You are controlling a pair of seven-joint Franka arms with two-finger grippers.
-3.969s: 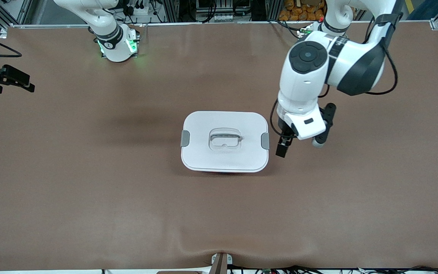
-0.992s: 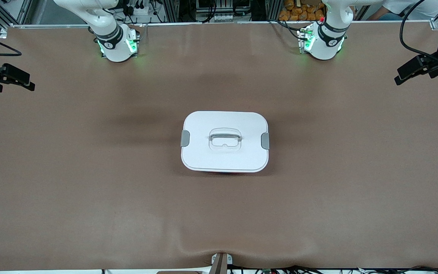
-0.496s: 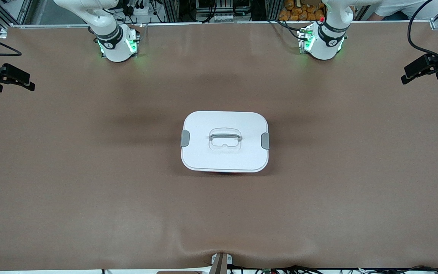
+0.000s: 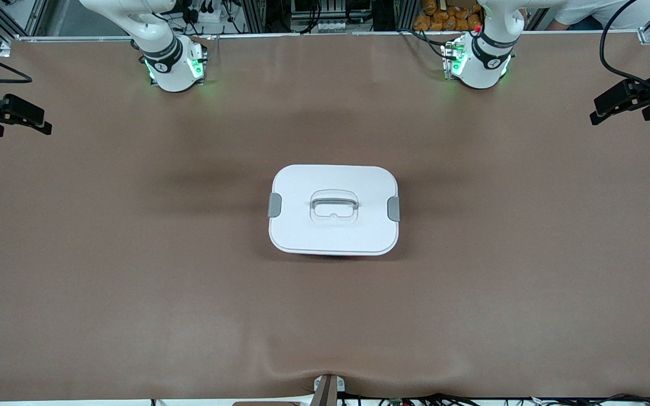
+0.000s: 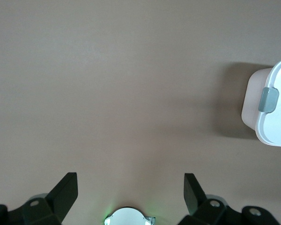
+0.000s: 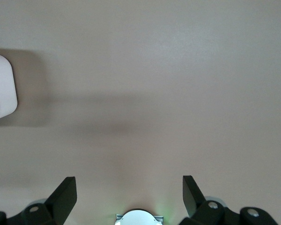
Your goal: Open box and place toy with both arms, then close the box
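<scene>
The box (image 4: 302, 231) stands mid-table with its white lid on, both grey side clips (image 4: 275, 204) (image 4: 394, 209) down and the handle (image 4: 333, 202) lying in its recess. The toy is out of view. My left gripper (image 4: 598, 110) hangs open and empty over the left arm's end of the table. In the left wrist view, the left gripper (image 5: 129, 180) looks down on bare cloth, with the box's end (image 5: 276, 122) and one clip (image 5: 268, 99) off to the side. My right gripper (image 4: 45, 125) waits open over the right arm's end. The right wrist view shows that gripper (image 6: 129, 183) and a box corner (image 6: 2, 89).
A brown cloth (image 4: 133, 282) covers the table, with a metal bracket (image 4: 325, 369) at the edge nearest the front camera. Both arm bases (image 4: 174, 65) (image 4: 478, 62) glow green along the table's edge farthest from that camera.
Four seconds ago the left arm stood beside the box's clip; it has since drawn back to its end of the table. Over the last second its gripper only shifted slightly. The box has not moved.
</scene>
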